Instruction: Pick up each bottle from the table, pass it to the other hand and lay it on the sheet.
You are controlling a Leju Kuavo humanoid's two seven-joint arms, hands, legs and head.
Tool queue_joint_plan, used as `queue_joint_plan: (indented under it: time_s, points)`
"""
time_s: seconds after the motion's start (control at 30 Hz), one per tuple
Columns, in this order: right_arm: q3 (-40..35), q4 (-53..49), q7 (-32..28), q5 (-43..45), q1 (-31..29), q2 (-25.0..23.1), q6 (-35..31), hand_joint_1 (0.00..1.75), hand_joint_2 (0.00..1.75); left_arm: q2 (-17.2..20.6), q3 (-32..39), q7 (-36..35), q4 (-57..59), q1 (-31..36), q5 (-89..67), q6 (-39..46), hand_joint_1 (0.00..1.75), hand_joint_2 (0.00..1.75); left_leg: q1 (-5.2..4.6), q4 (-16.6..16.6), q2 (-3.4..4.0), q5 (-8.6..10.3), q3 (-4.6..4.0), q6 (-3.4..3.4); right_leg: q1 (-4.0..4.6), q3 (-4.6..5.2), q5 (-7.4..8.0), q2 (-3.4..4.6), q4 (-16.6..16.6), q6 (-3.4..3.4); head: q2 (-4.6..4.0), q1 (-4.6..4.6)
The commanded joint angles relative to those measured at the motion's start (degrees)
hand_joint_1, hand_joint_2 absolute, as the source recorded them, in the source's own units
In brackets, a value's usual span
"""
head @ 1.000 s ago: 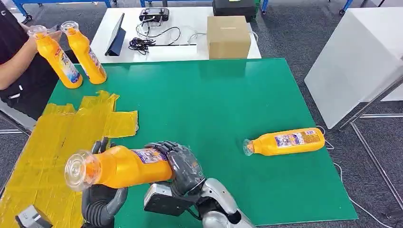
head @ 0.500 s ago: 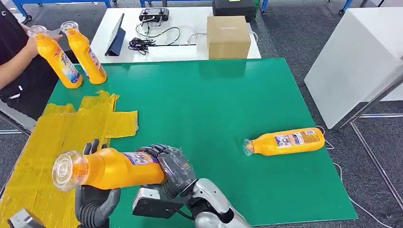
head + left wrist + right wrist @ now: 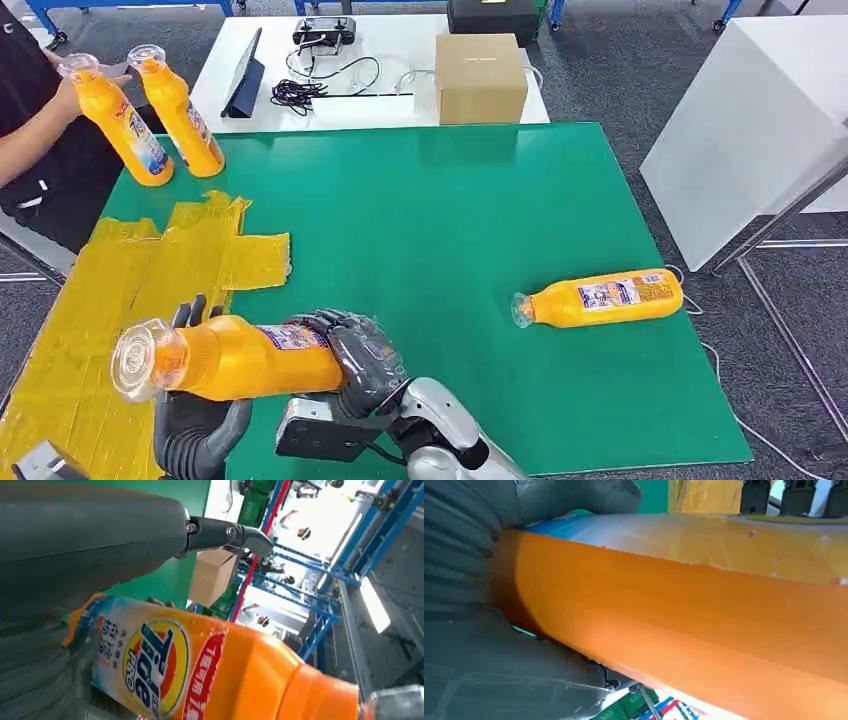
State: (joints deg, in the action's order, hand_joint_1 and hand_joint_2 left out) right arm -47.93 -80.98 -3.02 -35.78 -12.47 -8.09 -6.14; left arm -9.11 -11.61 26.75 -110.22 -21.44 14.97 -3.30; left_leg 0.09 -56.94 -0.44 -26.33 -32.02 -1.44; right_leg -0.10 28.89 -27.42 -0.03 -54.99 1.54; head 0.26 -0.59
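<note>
While held sideways — bottle (image 3: pixel 240 357) btwn right hand (image 3: pixel 362 362) & left hand (image 3: pixel 197 432)

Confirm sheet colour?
Yellow sheet, crinkled, on the green table; clearest in the head view.

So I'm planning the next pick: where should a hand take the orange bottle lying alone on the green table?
Grip the lying bottle around its wide labelled body, coming down from above. It lies on its side, cap toward the table's middle, base right at the table's right edge; the neck looks too narrow for a steady hold.
</note>
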Motion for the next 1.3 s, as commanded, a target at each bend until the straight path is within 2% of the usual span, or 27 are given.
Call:
queue_joint_plan:
  time_s: [0.03,0.17,0.2,0.23,0.5,0.6,0.67,0.7,0.73,0.8,1.17,1.23,1.3]
  points:
    - [-0.66,6.02,0.95,-0.28,-1.27,0.96,1.15,1.75,1.75,1.37,-0.96,-0.72,1.19,1.57,-0.62,-3.49,0.00,1.75,0.07,0.08,-0.01,0.01,0.19,0.06,0.07,-0.24,0.03,-0.04,0.15,0.00,0.00,0.00]
    - [-3.20,11.57,1.20,-1.14,-4.33,1.14,1.78,1.75,1.75,2.24,-1.75,-1.45,1.84,1.23,-0.55,-7.31,0.00,1.75,0.09,0.14,0.09,0.02,0.31,0.08,0.09,-0.33,0.07,0.04,0.23,0.01,0.00,0.00]
    - [-3.85,12.17,0.97,-1.67,-4.71,1.02,1.75,1.75,1.75,2.55,-1.94,-1.60,1.95,1.14,-0.60,-7.95,0.00,1.75,0.01,0.09,0.08,0.02,0.12,0.03,0.01,-0.11,0.05,0.06,0.10,0.00,0.00,-0.02]
    - [-4.66,12.81,0.90,-1.79,-5.18,0.89,1.98,1.75,1.75,1.86,-2.01,-2.34,1.68,0.83,-0.28,-9.38,0.00,1.75,0.04,0.12,0.14,0.01,0.22,0.06,0.04,-0.21,0.06,0.11,0.15,0.00,0.00,0.00]
    - [-6.41,13.63,1.18,-2.51,-7.05,0.39,2.25,1.75,1.75,4.76,-6.38,-3.70,2.33,0.47,4.06,-15.78,0.00,1.75,0.04,0.09,0.05,0.00,0.21,0.07,0.04,-0.23,0.02,0.01,0.13,0.01,0.00,0.00]
    - [-6.70,13.01,1.59,-3.18,-7.44,0.13,2.05,1.75,1.75,6.52,-7.15,-3.08,3.21,1.29,2.98,-14.23,0.00,1.75,0.00,0.08,0.00,0.03,0.10,0.04,0.00,-0.10,0.02,-0.02,0.07,0.01,0.00,0.02]
    - [-7.14,11.67,3.00,-5.04,-7.48,0.50,1.38,1.75,1.75,6.30,-6.77,-2.87,2.87,1.18,0.96,-11.71,0.00,1.75,0.01,0.08,-0.02,0.03,0.11,0.05,0.01,-0.13,0.02,-0.05,0.09,0.01,0.00,0.00]
    - [-6.93,10.71,3.13,-4.28,-7.05,0.87,1.83,1.75,1.75,5.97,-6.52,-2.93,2.22,0.94,-0.91,-9.65,1.57,1.75,-0.01,0.05,0.00,0.03,0.05,0.03,-0.01,-0.04,0.02,-0.02,0.04,0.01,0.00,-0.02]
    - [-7.03,10.39,3.22,-4.28,-6.99,1.07,1.93,1.75,1.75,5.83,-6.45,-2.75,1.87,0.88,-1.72,-8.91,1.75,1.75,0.04,0.04,0.04,0.01,0.12,0.06,0.04,-0.14,0.03,0.01,0.08,0.01,0.00,0.00]
    - [-7.20,9.42,3.60,-4.38,-6.80,1.56,2.16,1.75,1.75,5.33,-6.09,-3.01,0.91,0.75,-4.01,-6.45,1.75,1.75,0.00,0.03,0.01,0.02,0.04,0.03,0.00,-0.05,0.02,-0.02,0.04,0.02,0.00,0.00]
    - [-7.17,9.05,4.12,-4.23,-7.04,1.62,2.51,1.75,1.75,4.78,-5.42,-2.84,0.87,0.94,-6.11,-4.56,1.75,1.75,0.10,0.01,0.04,-0.04,0.20,0.09,0.10,-0.26,0.00,-0.01,0.10,0.01,0.00,0.00]
    - [-7.15,9.11,4.22,-4.16,-7.13,1.61,2.63,1.75,1.75,4.56,-5.03,-2.82,0.93,0.91,-5.95,-4.49,1.75,1.75,0.01,0.02,0.00,0.02,0.03,0.03,0.01,-0.03,0.01,-0.02,0.03,0.01,0.00,0.00]
    - [-6.87,8.97,4.46,-4.10,-6.99,1.71,2.46,1.68,1.75,4.24,-4.34,-2.69,0.85,0.79,-5.70,-4.34,1.75,1.75,0.02,0.02,0.01,0.01,0.06,0.04,0.02,-0.08,0.01,-0.01,0.04,0.01,0.00,0.00]
